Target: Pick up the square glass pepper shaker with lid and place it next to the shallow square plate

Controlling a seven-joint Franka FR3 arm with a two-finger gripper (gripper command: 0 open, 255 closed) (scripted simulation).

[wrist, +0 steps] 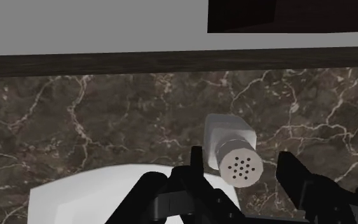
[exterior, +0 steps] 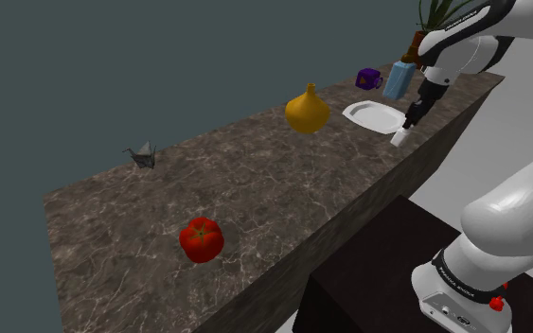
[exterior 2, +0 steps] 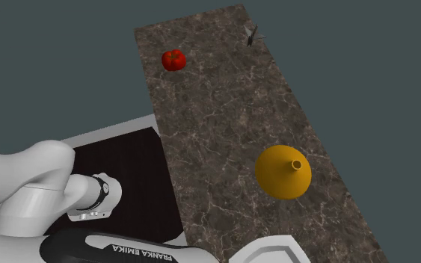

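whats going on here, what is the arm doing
A white Franka arm has its black gripper over a small white pepper shaker on the dark veined counter, right beside the white plate. The fingers are apart around the shaker, with a gap on one side, so it isn't gripped.

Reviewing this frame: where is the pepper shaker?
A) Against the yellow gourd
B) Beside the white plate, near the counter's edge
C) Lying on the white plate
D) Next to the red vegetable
B: in the wrist view the shaker shows lid-up against the bare marbled counter, just off the rim of the white plate, between the spread fingers of the hand.
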